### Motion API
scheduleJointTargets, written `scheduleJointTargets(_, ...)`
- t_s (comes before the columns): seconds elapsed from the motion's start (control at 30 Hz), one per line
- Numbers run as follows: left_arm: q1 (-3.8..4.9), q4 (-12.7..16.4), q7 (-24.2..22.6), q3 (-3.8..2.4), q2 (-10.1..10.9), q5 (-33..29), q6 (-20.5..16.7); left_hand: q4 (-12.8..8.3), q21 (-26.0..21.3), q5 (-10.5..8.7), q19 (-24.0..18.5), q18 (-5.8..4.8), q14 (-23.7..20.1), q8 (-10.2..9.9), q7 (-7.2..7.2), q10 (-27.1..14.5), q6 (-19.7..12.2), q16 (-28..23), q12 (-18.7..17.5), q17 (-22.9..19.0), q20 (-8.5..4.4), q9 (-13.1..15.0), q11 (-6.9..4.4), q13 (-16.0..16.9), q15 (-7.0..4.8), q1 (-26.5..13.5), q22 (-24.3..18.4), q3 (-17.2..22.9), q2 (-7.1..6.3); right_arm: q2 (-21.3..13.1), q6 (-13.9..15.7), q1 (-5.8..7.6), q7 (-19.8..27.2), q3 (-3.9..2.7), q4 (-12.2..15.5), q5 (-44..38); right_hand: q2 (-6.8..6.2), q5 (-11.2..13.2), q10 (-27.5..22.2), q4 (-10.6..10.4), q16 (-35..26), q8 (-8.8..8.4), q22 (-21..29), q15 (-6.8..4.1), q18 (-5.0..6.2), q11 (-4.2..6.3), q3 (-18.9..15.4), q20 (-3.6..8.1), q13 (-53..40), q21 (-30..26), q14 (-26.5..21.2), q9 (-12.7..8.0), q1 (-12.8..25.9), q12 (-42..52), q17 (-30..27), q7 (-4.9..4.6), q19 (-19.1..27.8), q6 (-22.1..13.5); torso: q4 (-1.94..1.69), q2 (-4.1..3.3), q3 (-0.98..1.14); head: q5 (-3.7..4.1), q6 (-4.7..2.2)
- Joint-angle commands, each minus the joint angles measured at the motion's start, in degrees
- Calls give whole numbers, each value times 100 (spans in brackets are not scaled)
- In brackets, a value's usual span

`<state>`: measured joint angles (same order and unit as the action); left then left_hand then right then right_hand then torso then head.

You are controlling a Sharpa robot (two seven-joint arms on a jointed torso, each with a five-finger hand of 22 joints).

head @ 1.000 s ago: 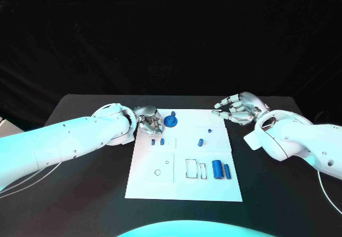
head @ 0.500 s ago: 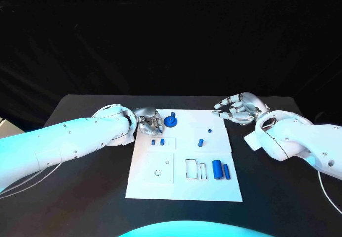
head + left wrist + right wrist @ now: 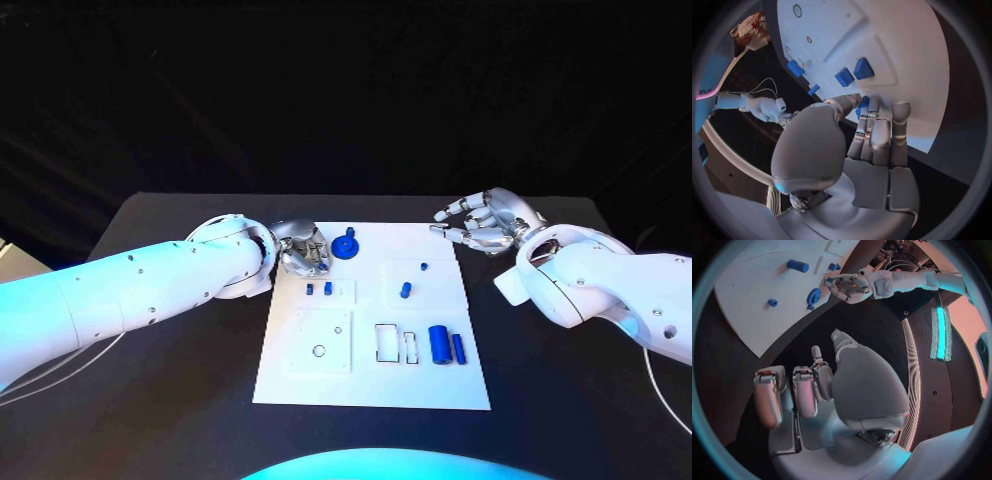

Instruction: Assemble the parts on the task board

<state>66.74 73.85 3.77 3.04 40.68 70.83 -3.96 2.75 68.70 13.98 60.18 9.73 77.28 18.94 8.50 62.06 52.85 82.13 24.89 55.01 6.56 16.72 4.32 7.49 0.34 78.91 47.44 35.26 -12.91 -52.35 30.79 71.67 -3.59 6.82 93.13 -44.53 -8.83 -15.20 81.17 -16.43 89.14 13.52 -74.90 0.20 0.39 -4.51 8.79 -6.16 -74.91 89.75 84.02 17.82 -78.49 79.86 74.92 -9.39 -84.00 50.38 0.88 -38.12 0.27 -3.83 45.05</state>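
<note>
The white task board lies mid-table. My left hand sits at its far left edge with the fingers curled, just beside a round blue part. In the left wrist view its thumb and fingers pinch a small blue part. Two short blue pegs stand close to that hand. Another peg, a small cylinder and two larger cylinders lie further right on the board. My right hand hovers off the board's far right corner, fingers loosely curled and holding nothing.
The board carries outlined rectangular slots and a small ring mark in its near half. Black table surrounds the board on all sides. My left forearm lies across the table's left part, and the right forearm over its right.
</note>
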Motion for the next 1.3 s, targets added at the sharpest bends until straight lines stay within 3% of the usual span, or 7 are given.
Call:
scheduleJointTargets(0.03, -21, 24, 9, 8, -4, -43, 21, -30, -24, 16, -46, -66, -13, -73, 0, 49, -93, -7, -45, -3, 1, -12, -5, 15, 18, -37, -10, 14, -30, 2, -48, -5, 44, 0, 4, -48, 9, -10, -13, -1, -25, 40, -1510, -7, -39, 16, 21, 7, -571, 25, 532, -7, -40, -17, 1229, 23, -600, 32, 1, -1, -1, -3, -5)
scheduleJointTargets(0.6, -37, 72, 11, 4, 46, -65, -126, -43, -25, 17, -43, -65, -20, -240, 4, 91, -287, -5, -79, -7, -21, -37, -26, 74, 3, -83, -7, 21, -78, -1, -47, -9, 43, 0, 2, -48, 7, 4, -19, -5, -28, 41, -1510, -7, -39, 16, 23, 8, -565, 25, 531, -11, -31, -24, 1223, 23, -600, 29, -1, -5, -2, -1, -4)
scheduleJointTargets(1.07, -41, 55, 33, 2, 100, -103, -145, -43, -62, 17, -60, -61, -36, -667, -105, 97, -944, -8, -186, -18, -52, -137, -60, 209, -26, -130, -47, -58, -125, -10, -88, -9, 4, 0, -32, -80, -8, 38, -270, -4, -89, 29, -1510, -7, -39, 12, 26, 8, -308, 25, 494, -23, -25, -312, 1080, 17, -600, -8, 0, -6, -1, 7, -12)
scheduleJointTargets(1.2, -41, 22, 32, 1, 146, -107, -106, -43, -78, 19, -80, -57, -48, -694, -115, 85, -989, -14, -199, -36, -53, -149, -58, 218, -26, -126, -72, -81, -127, -14, -137, -9, -12, 0, -74, -212, -31, 109, -832, -5, -209, 31, -1487, -17, -29, 22, 46, 15, 348, -15, 430, -35, -63, -1052, 837, 19, -581, -49, 5, 1, -2, 9, -11)
scheduleJointTargets(1.3, -40, 2, 10, -7, 196, -122, -52, -48, -129, 21, -149, -41, -92, -700, -122, 35, -994, -36, -227, -116, -50, -153, -43, 224, -17, -116, -160, -107, -134, -16, -192, -9, -17, 0, -117, -405, -76, 156, -2018, -10, -465, 62, -1223, -33, 87, 39, 124, 33, 2018, -487, 297, -40, -175, -2952, 388, 31, -356, -61, 0, 2, -1, 15, -13)
